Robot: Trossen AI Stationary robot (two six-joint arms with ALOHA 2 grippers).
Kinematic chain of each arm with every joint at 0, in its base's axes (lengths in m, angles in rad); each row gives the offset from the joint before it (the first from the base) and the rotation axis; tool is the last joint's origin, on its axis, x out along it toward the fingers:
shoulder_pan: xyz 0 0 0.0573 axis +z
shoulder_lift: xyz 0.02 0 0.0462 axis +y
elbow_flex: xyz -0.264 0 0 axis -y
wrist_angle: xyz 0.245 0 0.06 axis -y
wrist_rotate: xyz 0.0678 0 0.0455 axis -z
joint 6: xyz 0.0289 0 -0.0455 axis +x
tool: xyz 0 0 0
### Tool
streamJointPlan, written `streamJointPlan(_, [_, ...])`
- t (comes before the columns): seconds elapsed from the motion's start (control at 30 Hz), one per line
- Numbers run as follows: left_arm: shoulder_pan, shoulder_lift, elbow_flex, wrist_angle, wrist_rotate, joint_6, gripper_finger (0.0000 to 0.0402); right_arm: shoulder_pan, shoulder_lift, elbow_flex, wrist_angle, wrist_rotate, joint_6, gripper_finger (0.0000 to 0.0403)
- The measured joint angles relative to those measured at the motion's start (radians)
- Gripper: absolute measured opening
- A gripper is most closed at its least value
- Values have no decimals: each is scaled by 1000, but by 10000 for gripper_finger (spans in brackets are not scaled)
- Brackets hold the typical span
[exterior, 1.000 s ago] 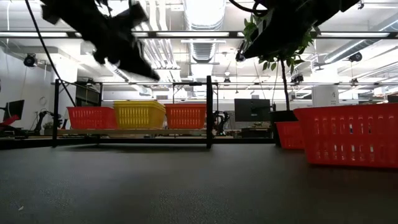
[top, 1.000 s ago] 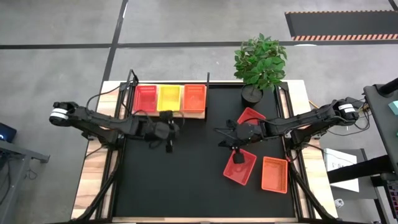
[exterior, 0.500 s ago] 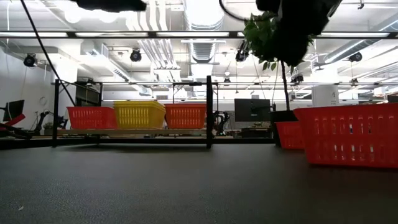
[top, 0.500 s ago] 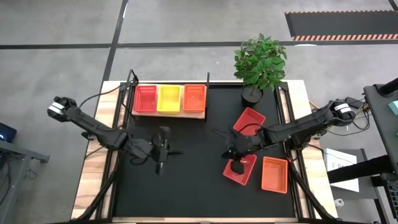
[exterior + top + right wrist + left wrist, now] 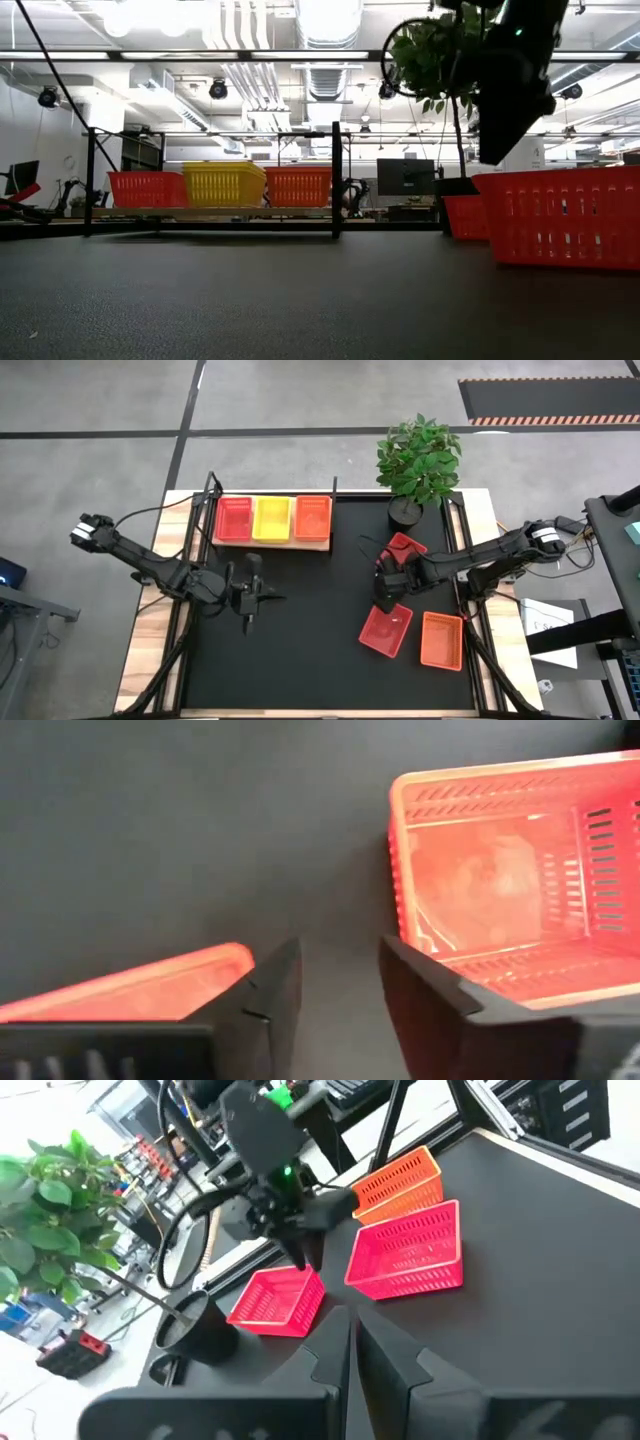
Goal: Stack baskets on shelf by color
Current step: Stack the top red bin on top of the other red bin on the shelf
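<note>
On the shelf at the far left stand a red basket, a yellow basket and an orange basket side by side. On the black mat at the right lie two red baskets and an orange basket. My right gripper is open over bare mat between the two red baskets, with nothing between its fingers. My left gripper is shut and holds nothing, above the mat's left half near the shelf.
A potted plant stands at the far right corner, just behind the farther red basket. Upright shelf posts rise at the shelf's ends. Bare black mat spreads across the middle and near left.
My right gripper dipped toward the nearer red basket, then drew back toward the far edge and opened; the basket stays on the mat. My left gripper has moved only a little away from the shelf, staying shut.
</note>
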Motion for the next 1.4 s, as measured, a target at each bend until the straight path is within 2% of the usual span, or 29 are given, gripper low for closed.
streamJointPlan(0.2, [0, 1, -1, -2, -1, 21, 5, -71, 42, -4, 5, 0, -42, 162])
streamJointPlan(0.43, [0, 3, -5, -3, -3, 21, 5, -117, 124, -5, 8, 13, -86, 161])
streamJointPlan(0.63, [0, 12, -5, 0, -4, 20, 5, -126, 189, -5, 19, 26, -123, 128])
streamJointPlan(0.93, [0, 16, -6, 4, -4, -5, 5, -125, 222, -5, 88, 25, -196, 18])
streamJointPlan(1.4, [0, 60, -6, 66, -3, -33, 5, -114, 218, -5, 462, -89, -387, 10])
